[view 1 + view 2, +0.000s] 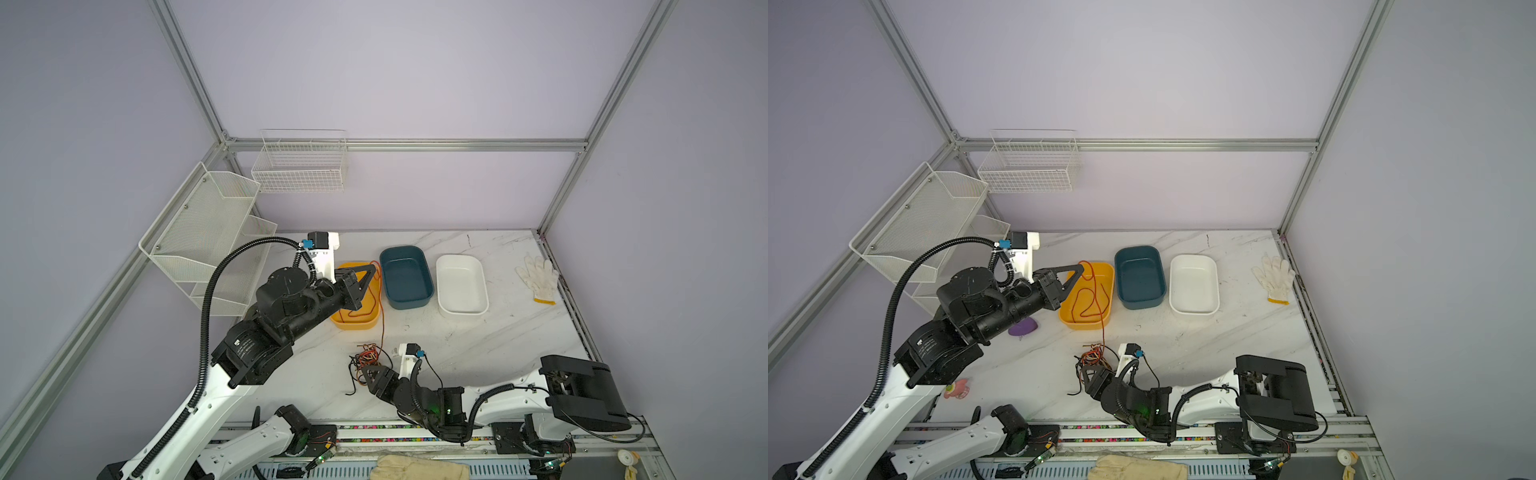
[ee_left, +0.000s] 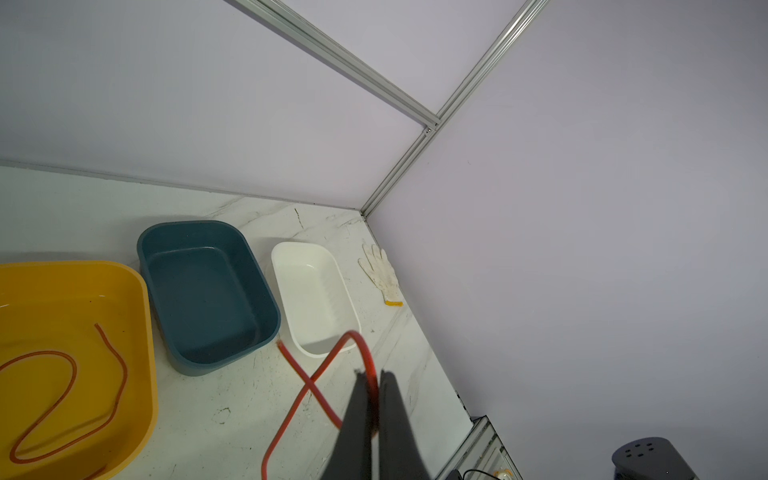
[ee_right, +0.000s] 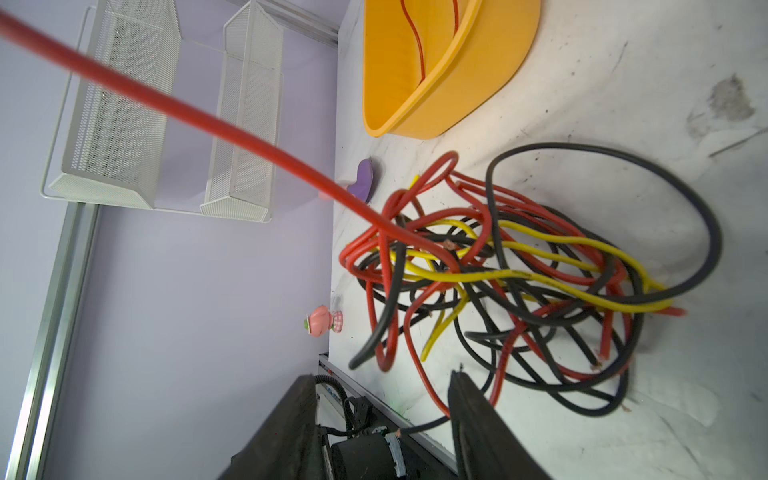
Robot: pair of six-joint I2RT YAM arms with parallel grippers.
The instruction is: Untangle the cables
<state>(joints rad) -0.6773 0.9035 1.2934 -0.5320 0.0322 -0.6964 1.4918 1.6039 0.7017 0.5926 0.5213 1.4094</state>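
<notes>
Nearest, the right tool (image 1: 369,372) is reaching low, arm folded flat, jaws spread at the edge of the cables (image 3: 498,270), mostly lying tangled on the tabletop (image 1: 478,345). Farther back, the raised left tool (image 2: 372,374) is pinching one red cable (image 3: 187,111) running up from the heap, above the yellow tray (image 2: 145,332) holding one freed cable (image 2: 75,368).

Rubbery cables (image 3: 511,273), smooth plastic tub (image 2: 50,299), cloth glove (image 2: 380,270)

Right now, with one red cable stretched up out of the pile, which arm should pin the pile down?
Right. The right gripper is open and low beside the tangle. The left gripper is shut on the red cable, raised over the yellow bin, so it is busy.
</notes>
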